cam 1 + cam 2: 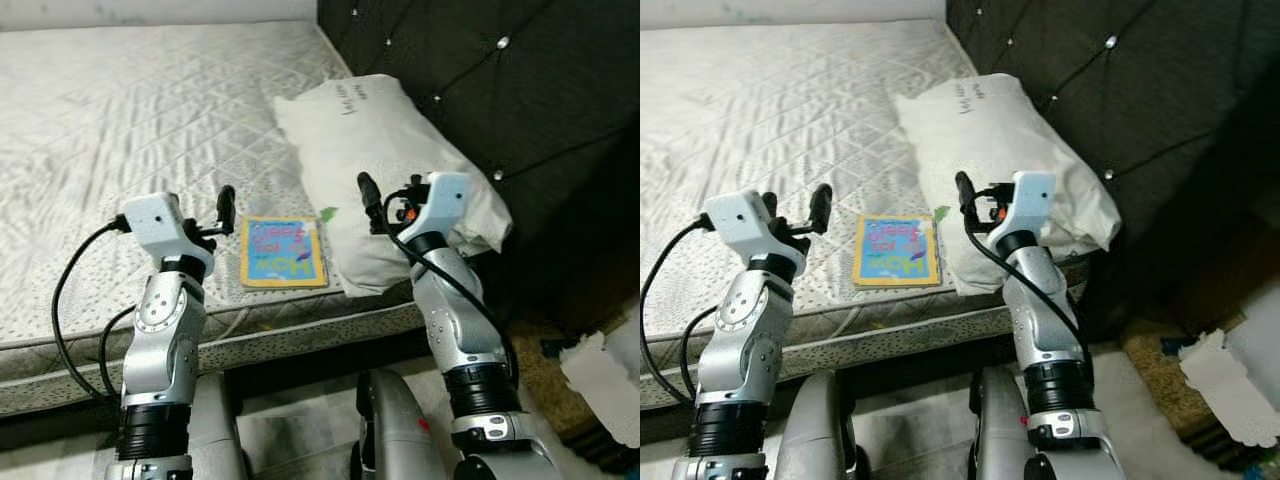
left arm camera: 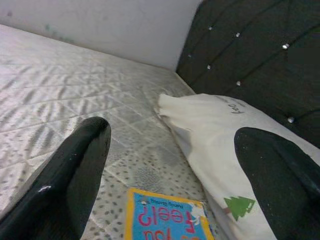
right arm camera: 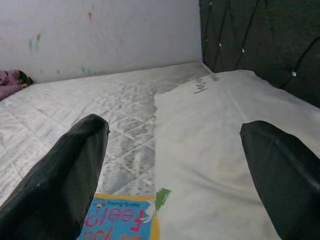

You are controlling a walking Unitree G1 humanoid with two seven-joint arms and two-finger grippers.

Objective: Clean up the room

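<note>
Left gripper and right gripper: both spread wide, empty, above book beside pillow on mattress.

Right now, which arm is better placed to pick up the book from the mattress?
Probably the left: the left gripper hovers open just beside the book, while the right gripper is over the pillow.

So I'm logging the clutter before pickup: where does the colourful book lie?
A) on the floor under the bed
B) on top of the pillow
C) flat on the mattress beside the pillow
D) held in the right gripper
C: the book lies flat on the mattress, next to the pillow.
</note>
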